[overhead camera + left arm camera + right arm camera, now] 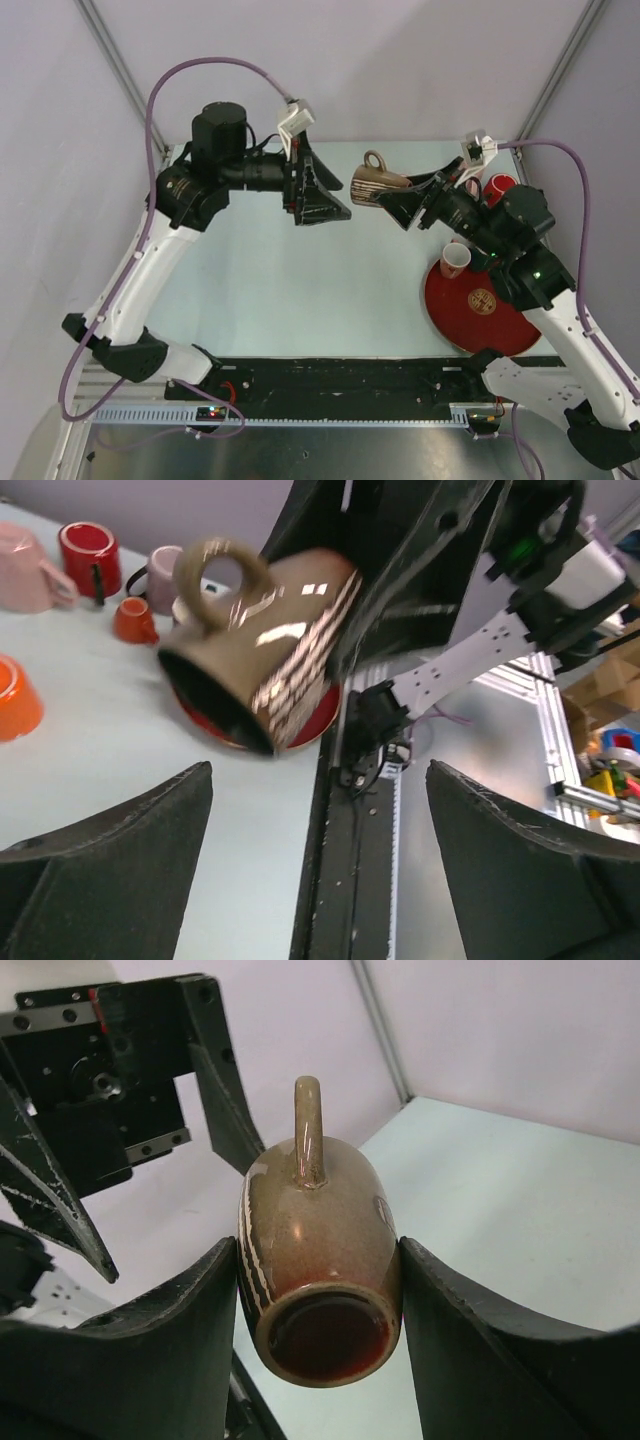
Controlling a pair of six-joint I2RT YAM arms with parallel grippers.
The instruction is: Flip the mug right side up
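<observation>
A brown glazed mug with white stripes [378, 185] is held in the air on its side, handle up. My right gripper [397, 200] is shut on it across the body. In the right wrist view the mug [320, 1250] sits between the fingers [150, 1350] with its reddish base toward the camera. My left gripper [337, 203] is open and empty, just left of the mug and apart from it. In the left wrist view the mug's dark mouth [265, 640] faces the open left gripper [320, 860].
A red plate [470, 325] lies at the right with a small white cup [455, 258] on it. A red mug [498, 188] stands behind it. Pink [25, 570], red [90, 552] and orange [135, 620] cups and an orange bowl [15, 695] stand nearby. A black rail [330, 375] runs along the near edge.
</observation>
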